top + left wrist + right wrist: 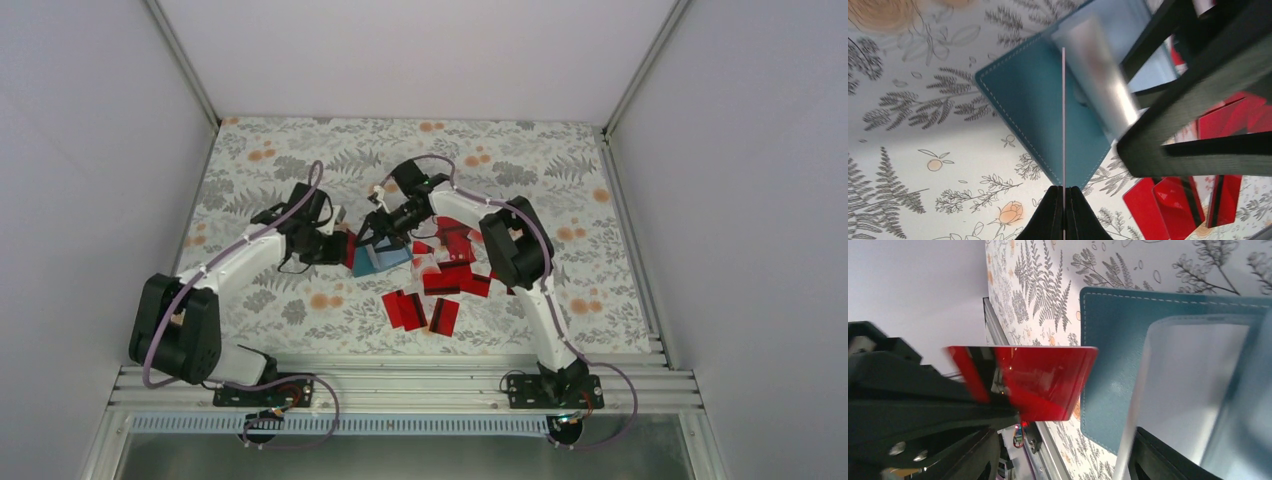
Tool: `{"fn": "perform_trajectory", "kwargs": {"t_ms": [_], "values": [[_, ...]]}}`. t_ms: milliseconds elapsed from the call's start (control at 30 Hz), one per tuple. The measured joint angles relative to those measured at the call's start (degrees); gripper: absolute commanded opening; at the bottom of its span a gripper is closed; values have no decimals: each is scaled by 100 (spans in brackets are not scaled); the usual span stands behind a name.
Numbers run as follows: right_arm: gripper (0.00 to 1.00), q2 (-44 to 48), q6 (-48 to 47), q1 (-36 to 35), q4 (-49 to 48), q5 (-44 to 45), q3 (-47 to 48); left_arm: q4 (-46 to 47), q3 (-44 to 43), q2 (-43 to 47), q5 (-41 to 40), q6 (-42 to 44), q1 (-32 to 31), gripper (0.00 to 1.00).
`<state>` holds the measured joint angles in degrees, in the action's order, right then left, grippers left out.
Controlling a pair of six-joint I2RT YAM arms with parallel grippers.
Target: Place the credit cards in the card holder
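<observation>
The teal card holder (385,260) lies on the patterned table, with its clear inner flap (1188,385) lifted. My left gripper (338,243) is shut on a red credit card (1048,380) just left of the holder. In the left wrist view that card (1063,125) shows edge-on as a thin pale line over the holder (1033,105). My right gripper (385,228) hangs over the holder with its jaws apart. One of its fingers (1168,460) is against the clear flap. More red credit cards (455,268) lie scattered to the right.
Two more red cards (405,308) lie nearer the front edge, with another one (443,315) beside them. White walls close in the table on three sides. A metal rail (400,375) runs along the near edge.
</observation>
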<state>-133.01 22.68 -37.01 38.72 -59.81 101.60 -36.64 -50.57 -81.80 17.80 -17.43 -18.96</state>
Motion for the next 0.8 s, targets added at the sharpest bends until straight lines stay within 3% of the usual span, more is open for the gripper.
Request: {"fn": "perform_trajectory", "kwargs": {"t_ms": [433, 800], "values": [[65, -232, -26, -175, -103, -527, 433, -225, -529, 868, -374, -142, 87, 2], [64, -439, -22, -295, -205, -706, 597, -173, -634, 955, -306, -284, 216, 2]]}}
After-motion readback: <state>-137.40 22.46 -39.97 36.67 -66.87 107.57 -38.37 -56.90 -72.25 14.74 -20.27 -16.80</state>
